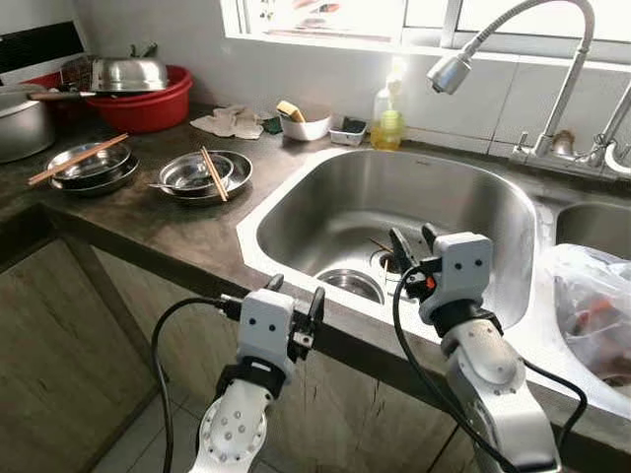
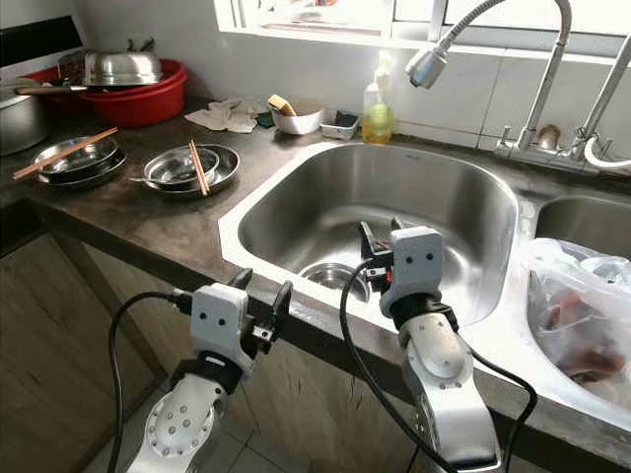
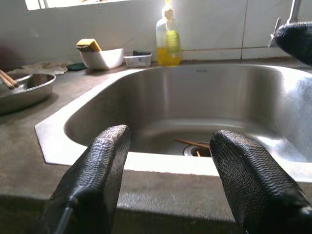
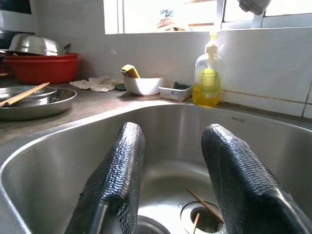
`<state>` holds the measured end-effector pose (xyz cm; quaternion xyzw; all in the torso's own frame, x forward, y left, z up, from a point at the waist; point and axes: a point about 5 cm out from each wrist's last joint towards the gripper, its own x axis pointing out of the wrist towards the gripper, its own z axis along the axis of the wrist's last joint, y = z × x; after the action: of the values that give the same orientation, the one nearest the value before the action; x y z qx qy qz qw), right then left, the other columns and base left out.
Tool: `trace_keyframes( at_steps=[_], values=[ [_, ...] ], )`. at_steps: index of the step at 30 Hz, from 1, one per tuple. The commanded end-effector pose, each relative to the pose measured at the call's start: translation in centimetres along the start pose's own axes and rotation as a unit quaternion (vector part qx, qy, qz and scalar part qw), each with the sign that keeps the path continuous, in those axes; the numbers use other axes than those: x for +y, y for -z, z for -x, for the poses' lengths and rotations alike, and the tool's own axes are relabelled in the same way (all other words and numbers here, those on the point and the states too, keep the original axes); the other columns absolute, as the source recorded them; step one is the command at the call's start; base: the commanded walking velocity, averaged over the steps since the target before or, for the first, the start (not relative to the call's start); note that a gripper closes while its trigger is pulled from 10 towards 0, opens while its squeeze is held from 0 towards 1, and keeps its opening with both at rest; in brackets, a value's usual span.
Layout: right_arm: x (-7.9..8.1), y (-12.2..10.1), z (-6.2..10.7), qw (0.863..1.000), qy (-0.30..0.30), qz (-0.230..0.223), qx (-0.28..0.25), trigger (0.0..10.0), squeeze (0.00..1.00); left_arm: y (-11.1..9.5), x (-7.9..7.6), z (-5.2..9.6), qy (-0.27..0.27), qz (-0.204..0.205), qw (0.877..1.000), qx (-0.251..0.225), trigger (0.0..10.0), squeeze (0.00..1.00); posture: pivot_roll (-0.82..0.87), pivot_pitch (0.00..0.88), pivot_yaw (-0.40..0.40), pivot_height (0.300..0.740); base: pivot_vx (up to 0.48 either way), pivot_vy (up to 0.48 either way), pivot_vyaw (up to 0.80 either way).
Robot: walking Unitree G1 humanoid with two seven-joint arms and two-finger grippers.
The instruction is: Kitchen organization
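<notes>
sink (image 1: 463, 187): brushed steel, smooth, soft sheen. bench (image 1: 158, 222): dark stone look, matt, mottled. faucet (image 1: 532, 30): glossy chrome. steel plates (image 1: 202, 177): shiny metal, wooden chopsticks (image 1: 213, 172) across. red basin (image 1: 148, 108): glossy plastic, polished metal lid (image 1: 128, 74) on top. soap bottle (image 4: 207, 80): clear plastic, yellow liquid. left pincer (image 3: 165, 185) and right pincer (image 4: 170, 185) fingers: black, rough textured rubber. plastic bag (image 1: 592, 305): thin, crinkled, translucent.

We've got both silver arms up front, left gripper (image 1: 295, 293) at about 7 o'clock, fingers spread wide, empty, right gripper (image 1: 414, 246) higher at 5 o'clock, reaching forward, fingers (image 4: 117, 180) parted too, holding nothing
</notes>
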<state>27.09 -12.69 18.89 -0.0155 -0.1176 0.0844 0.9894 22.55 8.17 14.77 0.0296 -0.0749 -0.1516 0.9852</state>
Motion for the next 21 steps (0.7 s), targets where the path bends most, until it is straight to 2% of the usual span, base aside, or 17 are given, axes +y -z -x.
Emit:
trace_keyframes(
  at_steps=[1, 5, 14, 21],
  values=[
    [0.2, -0.4, 0.2, 1.0, 0.0, 0.002, -0.009, 10.0, 0.0, 0.5, 0.0, 0.2, -0.005, 0.003, 1.0, 0.008, 10.0, 0.0, 0.08, 0.0, -0.009, 0.74, -0.24, 0.0, 0.0],
    [0.1, -0.1, 0.3, 1.0, 0.009, 0.001, -0.001, 10.0, 0.0, 0.7, -0.6, 0.5, 0.007, 0.005, 1.0, 0.013, 10.0, 0.0, 0.08, 0.0, -0.014, 0.74, -0.24, 0.0, 0.0],
    [-0.3, 0.4, 0.6, 1.0, 0.025, -0.002, 0.013, 10.0, 0.0, 0.8, -0.6, 0.8, 0.006, 0.004, 1.0, 0.014, 10.0, 0.0, 0.08, 0.0, -0.018, 0.74, -0.187, 0.0, 0.0],
    [0.0, 0.7, 0.9, 1.0, 0.013, -0.003, 0.021, 10.0, 0.0, 0.9, -0.8, 1.0, 0.01, 0.003, 1.0, 0.019, 10.0, 0.0, 0.08, 0.0, -0.017, 0.74, -0.224, 0.0, 0.0]
  ],
)
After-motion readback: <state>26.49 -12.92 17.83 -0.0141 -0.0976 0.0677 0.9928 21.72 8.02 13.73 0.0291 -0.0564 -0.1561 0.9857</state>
